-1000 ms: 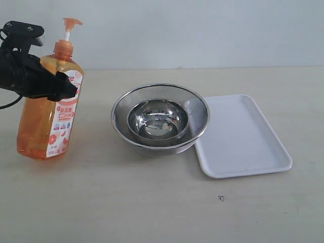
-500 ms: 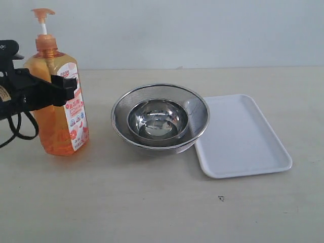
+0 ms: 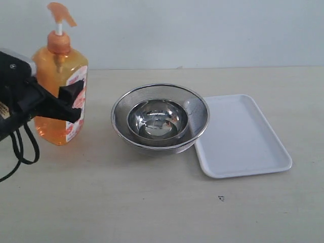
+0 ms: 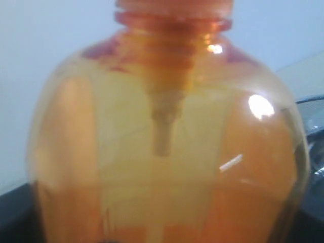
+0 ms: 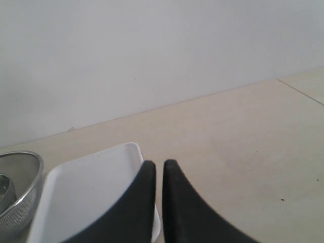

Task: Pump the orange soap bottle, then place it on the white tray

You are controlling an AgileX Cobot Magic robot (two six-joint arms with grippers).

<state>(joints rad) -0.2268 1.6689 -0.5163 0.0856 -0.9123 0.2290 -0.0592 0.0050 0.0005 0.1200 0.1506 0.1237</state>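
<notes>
The orange soap bottle [image 3: 54, 71] is at the far left, leaning slightly, its orange pump head [image 3: 61, 12] up and pointing right. My left gripper [image 3: 71, 105] is shut on the bottle's body around the white-and-orange label. In the left wrist view the bottle [image 4: 167, 142] fills the picture but for the dark fingers at both lower corners. The white tray [image 3: 243, 136] lies flat at the right with nothing on it. My right gripper [image 5: 158, 164] is shut on nothing, hovering by a corner of the tray [image 5: 86, 192]; the exterior view does not show it.
A round steel strainer [image 3: 152, 87] with a smaller steel bowl [image 3: 158, 119] inside stands between the bottle and the tray, overlapping the tray's left rim. The strainer [image 5: 17, 192] also shows in the right wrist view. A small dark speck [image 3: 220, 198] lies on the table's front.
The bottle has shifted a little right and higher in the picture, going from tilted to nearly upright. Its pump head now points right. My left arm sits lower in the view.
</notes>
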